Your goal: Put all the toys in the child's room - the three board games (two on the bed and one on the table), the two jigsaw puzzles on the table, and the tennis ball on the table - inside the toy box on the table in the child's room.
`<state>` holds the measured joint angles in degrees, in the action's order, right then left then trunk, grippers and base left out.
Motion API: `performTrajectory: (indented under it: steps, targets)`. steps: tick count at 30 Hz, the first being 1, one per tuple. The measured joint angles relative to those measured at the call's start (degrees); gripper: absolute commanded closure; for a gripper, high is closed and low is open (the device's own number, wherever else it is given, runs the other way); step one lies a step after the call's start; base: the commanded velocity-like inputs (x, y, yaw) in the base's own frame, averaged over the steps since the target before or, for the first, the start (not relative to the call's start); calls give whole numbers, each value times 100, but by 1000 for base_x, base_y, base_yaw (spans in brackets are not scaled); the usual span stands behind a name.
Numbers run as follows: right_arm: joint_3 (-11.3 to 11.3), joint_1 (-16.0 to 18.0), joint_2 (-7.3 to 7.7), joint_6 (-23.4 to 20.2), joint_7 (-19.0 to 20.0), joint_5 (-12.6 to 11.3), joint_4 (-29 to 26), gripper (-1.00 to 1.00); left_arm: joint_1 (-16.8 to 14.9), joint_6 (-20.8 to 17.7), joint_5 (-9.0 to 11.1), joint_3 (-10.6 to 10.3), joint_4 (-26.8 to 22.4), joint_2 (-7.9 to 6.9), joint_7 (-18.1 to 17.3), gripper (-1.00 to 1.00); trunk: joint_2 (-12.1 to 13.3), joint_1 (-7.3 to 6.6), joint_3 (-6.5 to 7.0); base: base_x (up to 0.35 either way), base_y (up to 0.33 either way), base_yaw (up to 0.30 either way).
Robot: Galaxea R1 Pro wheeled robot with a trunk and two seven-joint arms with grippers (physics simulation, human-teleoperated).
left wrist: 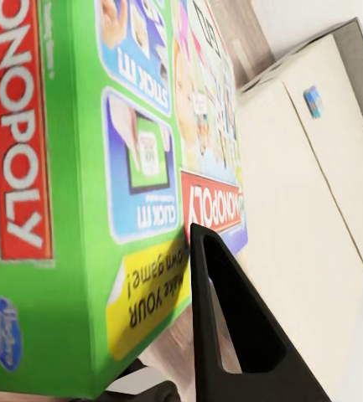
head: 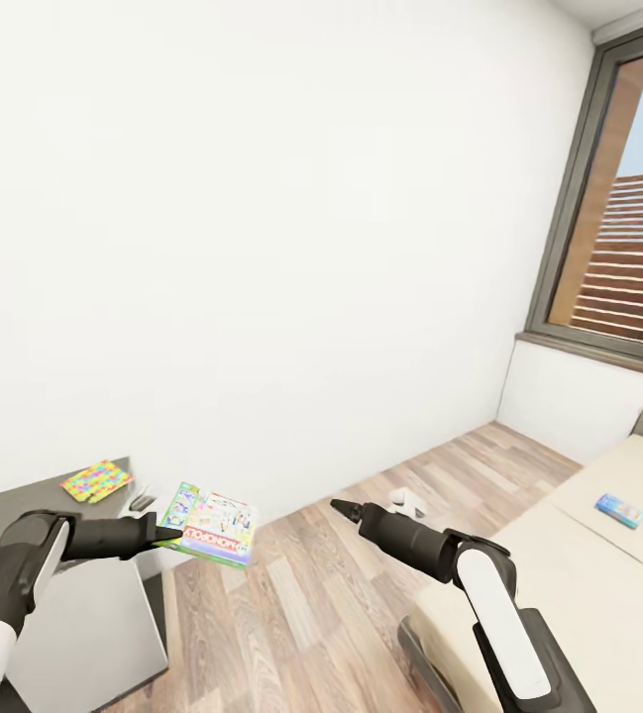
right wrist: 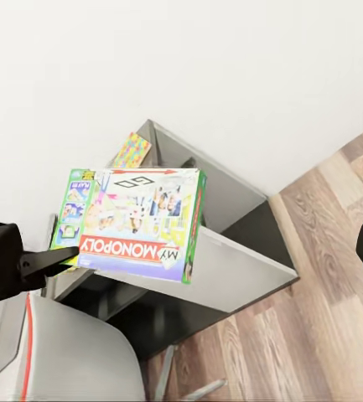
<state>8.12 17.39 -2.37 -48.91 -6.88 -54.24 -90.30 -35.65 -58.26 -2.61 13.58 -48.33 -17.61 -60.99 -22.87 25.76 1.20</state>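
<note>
Left gripper [head: 167, 534] clenched on flat white, green-edged Monopoly board game box [head: 212, 529], held level, edge-gripped, for carrying toward grey-topped table [head: 24, 500].

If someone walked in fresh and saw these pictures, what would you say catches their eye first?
The bright green and white Monopoly box stands out at once, gripped at its edge by the left gripper and held in the air beside the grey table. Next come a many-coloured jigsaw puzzle on that table and a small blue board game lying on the beige bed at the right.
</note>
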Motion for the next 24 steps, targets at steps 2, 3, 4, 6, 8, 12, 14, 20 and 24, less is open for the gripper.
performTrajectory:
  steps: [2,3,4,6,8,12,14,20,24]
  targets:
    - [-2,0,0,0,0,0,0,-100,0,0,-1,0,0,0,0,100,0,0,0,-2,-165,291]
    - [-2,0,0,0,0,0,0,-100,0,0,-2,0,0,0,0,100,0,0,0,-1,-161,291]
    - [-3,0,0,0,0,0,0,-100,0,0,-3,0,0,0,0,100,0,0,0,-1,-160,291]
    - [0,0,0,0,0,0,0,-100,0,0,-3,0,0,0,0,100,0,0,0,0,-154,291]
    - [1,0,0,0,0,0,0,-100,0,-1,-3,0,0,0,0,100,0,0,0,0,-148,291]
    - [-3,0,0,0,0,0,0,-100,0,-1,-2,0,0,5,2,100,0,0,0,0,-143,291]
    - [0,0,0,0,0,0,0,-100,0,0,-4,-3,0,7,4,100,0,0,0,0,-141,271]
    - [2,0,-2,0,0,0,0,-100,0,-2,-8,-8,0,4,5,100,0,0,-18,0,-140,165]
    - [5,0,-7,0,0,0,0,-100,0,0,-13,-9,0,2,8,100,0,0,-37,0,-140,114]
